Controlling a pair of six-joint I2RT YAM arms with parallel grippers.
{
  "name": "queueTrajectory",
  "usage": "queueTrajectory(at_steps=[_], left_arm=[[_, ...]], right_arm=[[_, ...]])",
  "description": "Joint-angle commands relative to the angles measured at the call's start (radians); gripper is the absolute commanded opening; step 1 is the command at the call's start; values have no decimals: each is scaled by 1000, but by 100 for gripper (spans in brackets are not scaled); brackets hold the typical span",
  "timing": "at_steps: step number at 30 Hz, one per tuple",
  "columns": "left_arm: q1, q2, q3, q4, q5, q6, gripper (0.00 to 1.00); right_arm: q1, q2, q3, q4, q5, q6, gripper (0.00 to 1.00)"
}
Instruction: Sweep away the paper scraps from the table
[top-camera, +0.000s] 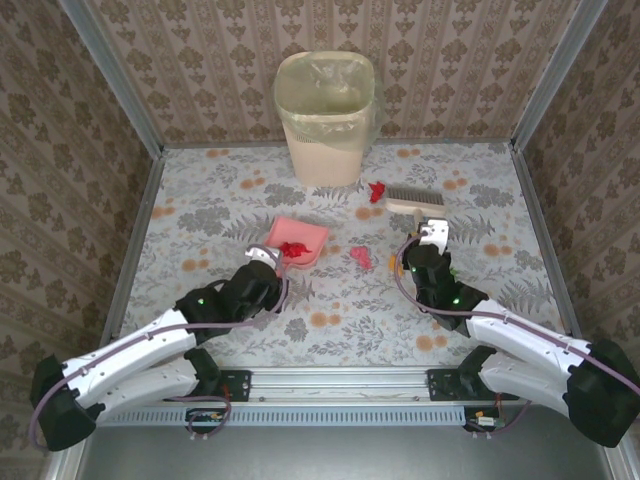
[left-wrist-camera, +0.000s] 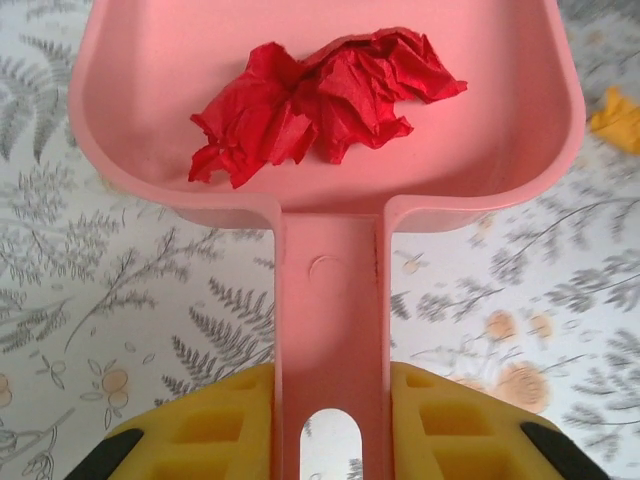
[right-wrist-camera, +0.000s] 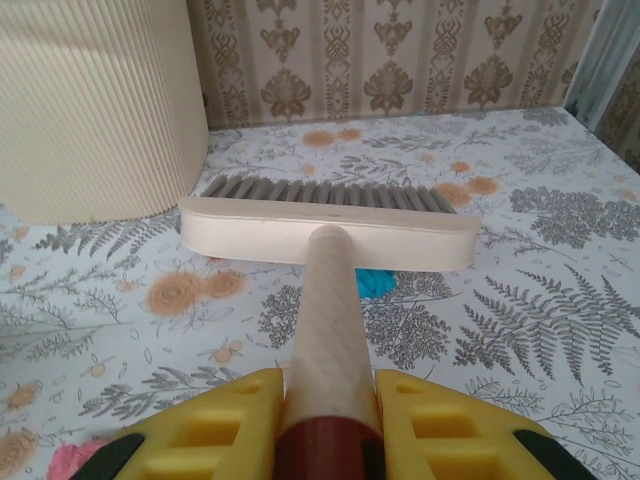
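Brush (right-wrist-camera: 330, 230) stands near bin (right-wrist-camera: 95, 100), perhaps touching blue scrap (right-wrist-camera: 372, 283), rail (right-wrist-camera: 603, 55) well apart.

- Brown damask-patterned walls (top-camera: 200, 70) close in three sides.
- Grey metal posts (top-camera: 112, 75) run up the back corners.
- A cream ribbed bin (top-camera: 325, 130) stands by the back wall, on the table (top-camera: 350, 310).
- The light seems soft and even, with faint shadows.
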Motion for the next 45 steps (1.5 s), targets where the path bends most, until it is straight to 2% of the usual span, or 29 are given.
queueTrajectory(at_steps=[1,6,13,19,28,33,37,40,45], left_arm=[[-21,26,126,-106,-33,-28,0],[-28,128,328,-179,26,-31,0],[-7,363,714,-310,26,11,0],[84,584,1056,-375,132,-10,0],[243,843,1425,-363,326,-103,0],[302,1025,1707,-424,408,-143,0],[364,1180,1933,-444,531,-239,0],[411,1244,1966,-359,634,-350,0],[453,1301,1962,-223,692,-482,0]], right_arm=[[-2,-12,-8,95,23,21,0],[-4,21,4,83,32,24,0],[-5,31,7,69,36,36,0],[-6,20,5,59,30,37,0],[-7,22,19,35,7,38,0],[-7,8,17,33,1,39,0],[-7,11,18,33,-4,35,0],[-7,19,22,32,-4,32,0],[-7,34,27,31,-7,26,0]])
